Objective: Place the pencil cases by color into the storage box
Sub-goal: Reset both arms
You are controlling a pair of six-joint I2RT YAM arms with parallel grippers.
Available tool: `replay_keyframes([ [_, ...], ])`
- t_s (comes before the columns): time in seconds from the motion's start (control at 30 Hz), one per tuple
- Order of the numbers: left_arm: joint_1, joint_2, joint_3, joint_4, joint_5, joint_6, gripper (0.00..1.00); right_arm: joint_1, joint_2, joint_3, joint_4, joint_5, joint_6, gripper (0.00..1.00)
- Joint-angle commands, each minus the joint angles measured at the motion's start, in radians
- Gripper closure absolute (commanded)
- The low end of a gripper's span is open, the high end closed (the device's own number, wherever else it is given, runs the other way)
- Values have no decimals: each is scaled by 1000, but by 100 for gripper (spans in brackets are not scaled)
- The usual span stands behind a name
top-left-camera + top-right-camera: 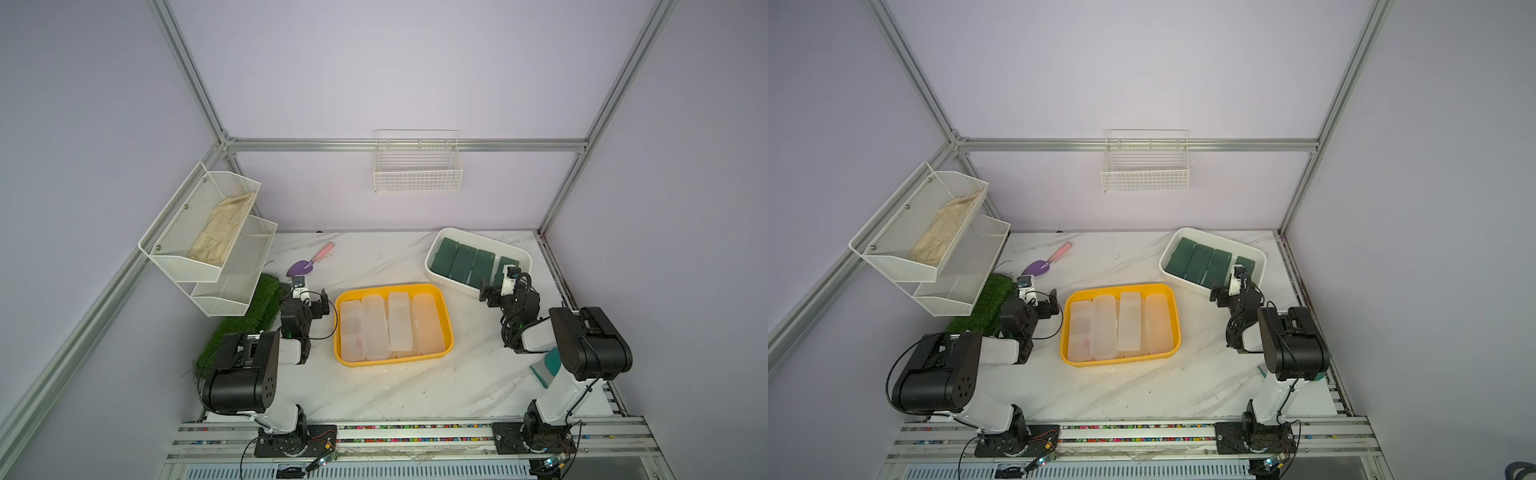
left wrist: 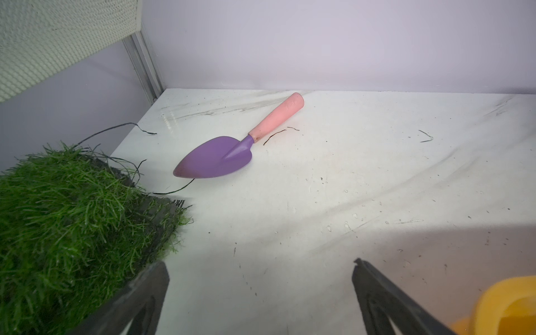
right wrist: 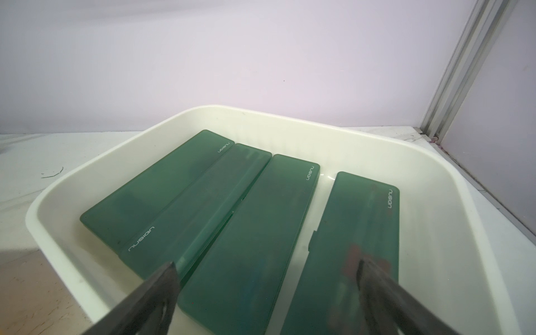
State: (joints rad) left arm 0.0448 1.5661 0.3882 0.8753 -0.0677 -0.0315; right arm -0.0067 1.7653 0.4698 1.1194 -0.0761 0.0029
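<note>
Over the near edge of the white box (image 3: 261, 111), far right, my right gripper (image 3: 266, 262) hangs spread wide and empty above the green pencil cases (image 3: 240, 226); clear cases (image 1: 392, 328) fill the yellow tray (image 1: 449, 324), centre. Left gripper (image 2: 261, 261) gapes empty. Sorting looks done: I'd lift straight up, clearing the rim. Scuffed marble tabletop (image 1: 415, 386), lilac walls (image 1: 415, 83).

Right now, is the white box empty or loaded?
Loaded: four green pencil cases lie side by side inside the white box, all below its rim in the right wrist view.

dark green cases (image 3: 246, 232), frosted white cases (image 1: 399, 324), yellow tray (image 1: 390, 288)
</note>
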Motion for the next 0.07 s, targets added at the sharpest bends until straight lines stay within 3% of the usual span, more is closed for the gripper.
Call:
replay_keyframes([
  [0.0,-3,-1,-7,52,-7,19,0,-1,10,-3,-45,3,13,3],
  [0.03,-3,-1,-6,53,-7,19,0,-1,11,-5,-42,2,13,3],
])
